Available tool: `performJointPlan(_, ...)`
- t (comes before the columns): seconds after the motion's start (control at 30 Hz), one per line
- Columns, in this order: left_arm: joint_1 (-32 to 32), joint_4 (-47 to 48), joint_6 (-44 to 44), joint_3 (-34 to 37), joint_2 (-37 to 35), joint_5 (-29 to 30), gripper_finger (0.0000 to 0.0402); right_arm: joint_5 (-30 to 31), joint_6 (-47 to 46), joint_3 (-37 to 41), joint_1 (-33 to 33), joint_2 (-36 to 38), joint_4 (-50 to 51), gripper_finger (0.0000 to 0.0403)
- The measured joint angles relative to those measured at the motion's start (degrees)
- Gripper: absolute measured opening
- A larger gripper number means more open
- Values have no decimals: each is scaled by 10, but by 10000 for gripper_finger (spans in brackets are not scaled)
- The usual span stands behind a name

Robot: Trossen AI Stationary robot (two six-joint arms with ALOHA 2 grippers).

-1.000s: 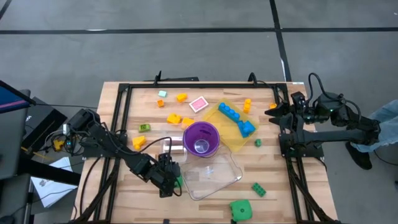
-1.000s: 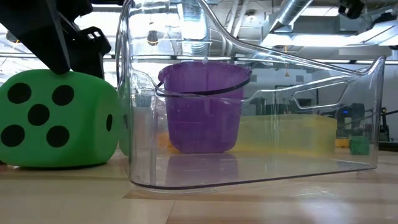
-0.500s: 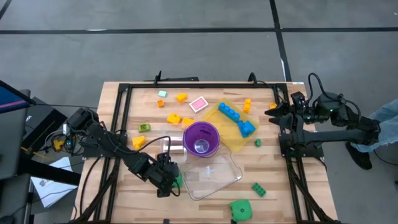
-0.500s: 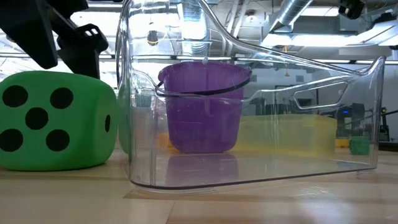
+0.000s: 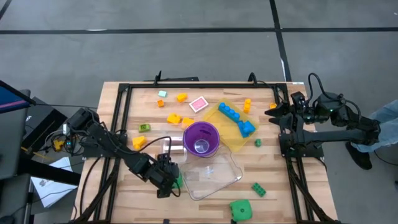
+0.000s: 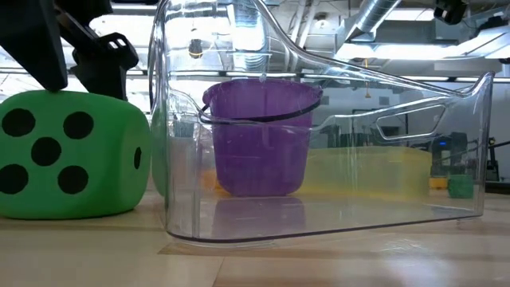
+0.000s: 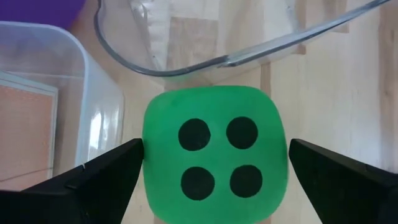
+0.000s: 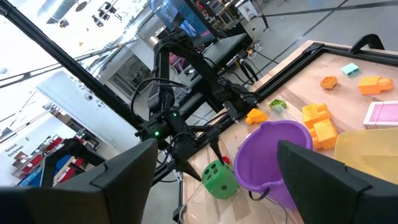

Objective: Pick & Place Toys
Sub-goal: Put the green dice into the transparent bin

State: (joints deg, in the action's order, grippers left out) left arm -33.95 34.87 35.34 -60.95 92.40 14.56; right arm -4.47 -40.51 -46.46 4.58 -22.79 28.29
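the left gripper [image 7: 214, 168] hangs with fingers spread wide either side of the big green black-dotted die [image 7: 214, 149] at the table's near left, just beside the clear plastic tub [image 7: 205, 37]. the die looks light, soft and rounded, probably best pinched across flat opposite faces. the right gripper [image 8: 214, 177] waits at the far right, fingers apart, empty.

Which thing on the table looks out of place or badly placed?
The purple cup stands beside the yellow tray and against the clear tub, so the containers crowd together. Toys lie scattered on the table, and the left gripper is open around a green die beside the tub.
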Motion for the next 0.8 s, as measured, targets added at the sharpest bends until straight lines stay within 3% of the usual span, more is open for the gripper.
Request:
performJointPlan(0.17, 6, -8, 11, 0, 10, -27, 400, 0, 0, 0, 0, 0, 0, 321)
performJointPlan(0.8, 5, -10, 11, -2, 40, -21, 400, 0, -2, 0, 0, 0, 0, 321)
